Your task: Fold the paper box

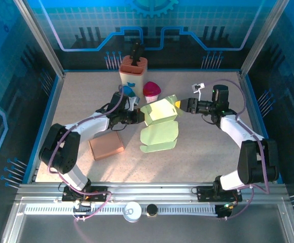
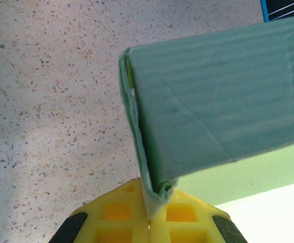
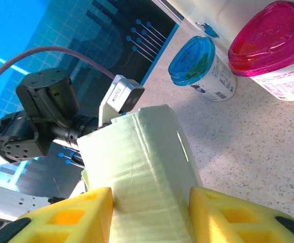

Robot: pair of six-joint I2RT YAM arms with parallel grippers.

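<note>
Paper box — edge in left hand

The left arm and right arm had white shells and black joints, each with a purple cable. Yellow latticed plastic fingers bore black corner pads.
</note>
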